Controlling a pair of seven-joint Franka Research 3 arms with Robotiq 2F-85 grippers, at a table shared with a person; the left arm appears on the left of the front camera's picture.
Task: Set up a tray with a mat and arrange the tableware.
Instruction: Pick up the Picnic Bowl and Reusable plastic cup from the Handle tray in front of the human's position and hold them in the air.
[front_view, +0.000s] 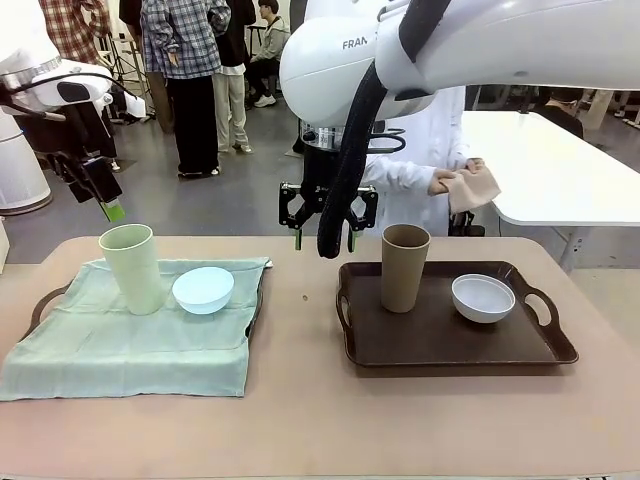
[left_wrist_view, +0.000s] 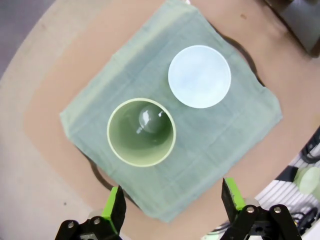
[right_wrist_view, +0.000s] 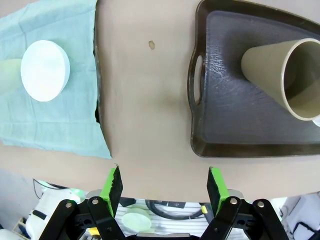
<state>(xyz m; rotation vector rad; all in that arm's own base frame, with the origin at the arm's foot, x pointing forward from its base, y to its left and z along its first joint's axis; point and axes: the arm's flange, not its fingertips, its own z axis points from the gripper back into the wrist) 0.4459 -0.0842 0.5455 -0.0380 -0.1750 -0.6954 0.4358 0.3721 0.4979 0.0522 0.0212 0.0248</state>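
On the left half of the tan surface (front_view: 300, 420), a pale green cloth mat (front_view: 120, 345) lies draped over a dark tray (front_view: 42, 305) whose handle and rim peek out at the edges. A tall pale green handleless cup (front_view: 131, 268) stands upright on the mat, and a small light blue round bowl (front_view: 203, 289) sits just beside it. On the right half, a dark brown plastic tray (front_view: 440, 345) carries a tall brown handleless cup (front_view: 404, 267), upright near its left end, and a small white round bowl (front_view: 483, 297), set apart from the cup.

The left end effector (left_wrist_view: 172, 197) hovers above the mat with its fingers spread apart and nothing between them. The right end effector (front_view: 323, 238) hangs over the bare strip between the two trays, fingers likewise apart and empty.

At the far side, a person in a white coat holds a beige cloth (front_view: 470, 185).
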